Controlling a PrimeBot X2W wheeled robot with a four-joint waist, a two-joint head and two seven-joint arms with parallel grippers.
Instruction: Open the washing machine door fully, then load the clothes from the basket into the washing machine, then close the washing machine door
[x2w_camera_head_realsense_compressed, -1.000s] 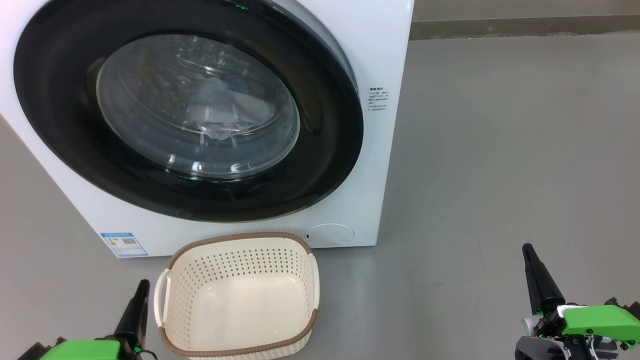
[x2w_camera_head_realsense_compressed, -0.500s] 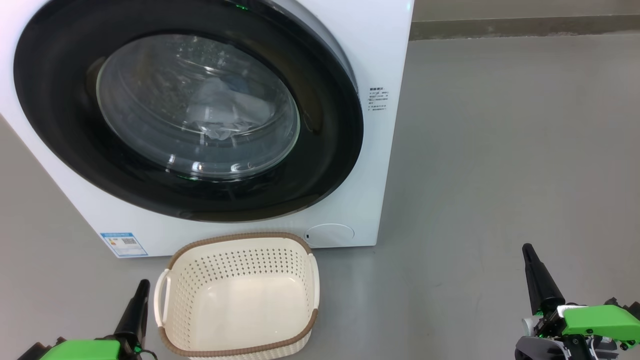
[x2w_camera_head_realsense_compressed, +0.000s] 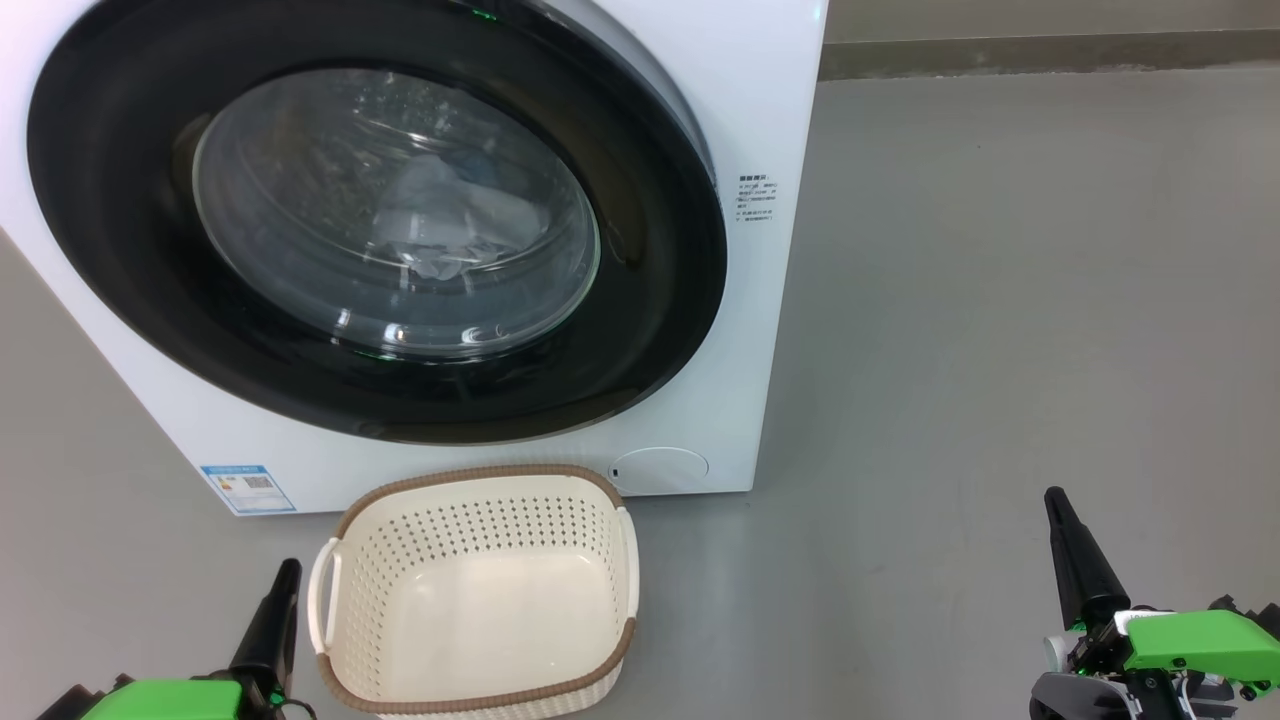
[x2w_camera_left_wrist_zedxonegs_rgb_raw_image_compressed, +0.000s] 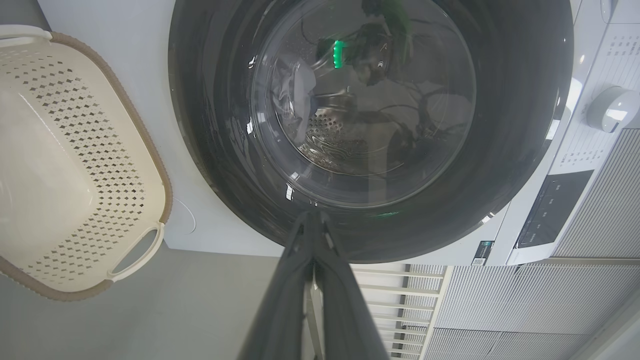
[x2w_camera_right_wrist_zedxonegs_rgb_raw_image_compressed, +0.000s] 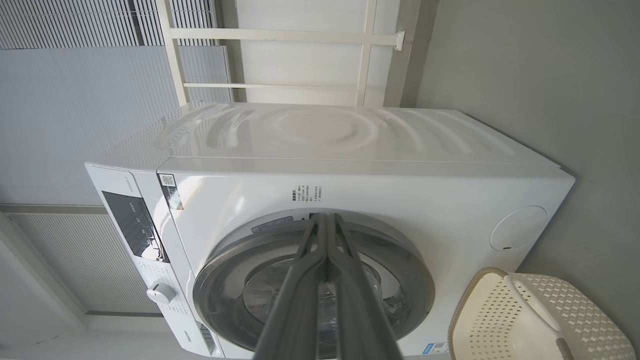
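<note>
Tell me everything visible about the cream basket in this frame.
The small rectangular cream plastic basket has perforated walls, a smooth bottom, a brown woven-look rim and two white side handles. It stands upright and empty on the grey floor, close before the white front-loading washing machine; whether they touch is unclear. Nothing grips it.

Washing machine: door slightly ajar, standing off the front. Clothes visible through the glass, pale and bunched. Basket on the grey floor just before the machine, bare bottom showing. Left end effector just beside the basket, fingers together. Right end effector well apart, fingers together.
</note>
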